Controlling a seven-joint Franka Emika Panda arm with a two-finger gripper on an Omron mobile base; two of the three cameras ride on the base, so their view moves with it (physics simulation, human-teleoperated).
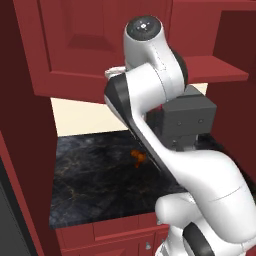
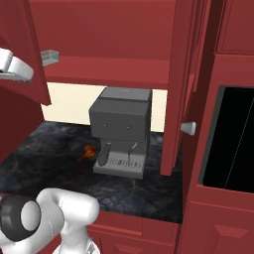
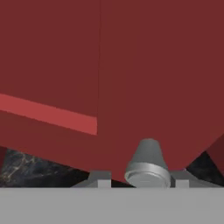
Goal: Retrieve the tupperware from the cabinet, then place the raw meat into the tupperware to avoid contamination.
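Observation:
In the hand view my gripper (image 3: 142, 183) faces a dark red door of the cabinet (image 3: 131, 78). Its tips stand open on either side of the door's silver knob (image 3: 148, 168), with a gap on the left side. In the right base view the cabinet (image 2: 114, 34) has its doors swung out. A small grey-white knob on the left door shows next to my gripper. The raw meat (image 1: 137, 156), an orange-brown lump, lies on the dark marble counter (image 1: 95, 175). It also shows as the raw meat (image 2: 86, 154) left of the machine.
A big dark grey boxy machine (image 2: 121, 129) stands on the counter under the cabinet. The right cabinet door (image 2: 176, 84) juts out with its knob (image 2: 188, 128). A black-fronted appliance (image 2: 233, 139) is set in red casing at the right. Red drawer fronts (image 1: 115, 232) run below the counter.

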